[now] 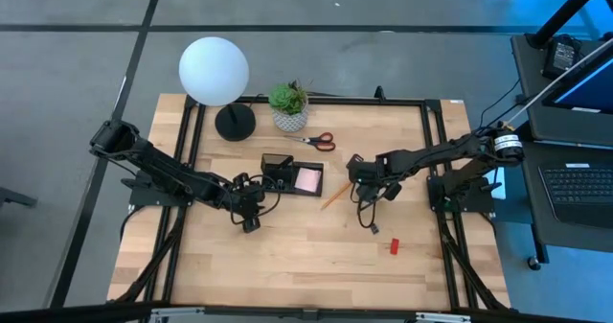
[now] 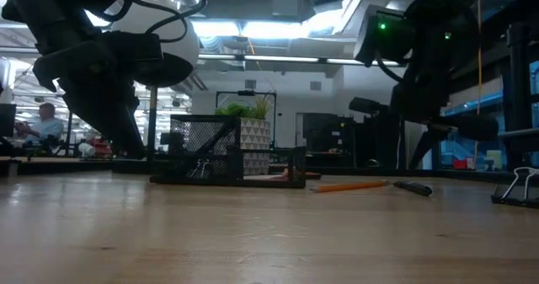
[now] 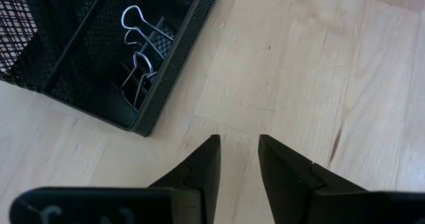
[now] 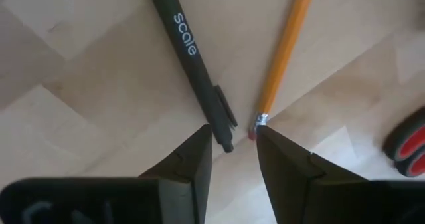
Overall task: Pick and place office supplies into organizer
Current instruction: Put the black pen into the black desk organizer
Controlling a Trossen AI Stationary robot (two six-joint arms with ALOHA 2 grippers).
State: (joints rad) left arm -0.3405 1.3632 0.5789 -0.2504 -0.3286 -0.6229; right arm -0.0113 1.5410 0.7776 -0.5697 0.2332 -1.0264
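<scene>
Both claws hang empty over the wooden tabletop [image 1: 287, 265], fingers spread a little with bare wood in the left one's gap. Left claw [image 1: 251, 218] sits just off the organizer's [image 1: 287, 177] seven o'clock corner; its wrist view shows the black mesh wall and two binder clips [image 3: 138, 58] lying in one compartment. A pink sticky-note pad [image 1: 308, 179] lies in the organizer's three o'clock section. Right claw [image 1: 367, 191] hovers at three o'clock from the organizer, its fingertips [image 4: 199, 147] just short of the ends of a black pen [image 4: 189, 64] and an orange pencil [image 4: 285, 48], which fan apart on the wood. Red-handled scissors [image 1: 321, 141] lie at one o'clock from the organizer, beside the potted plant [image 1: 288, 105]. One small red block [image 1: 394, 246] rests at five o'clock, well apart.
</scene>
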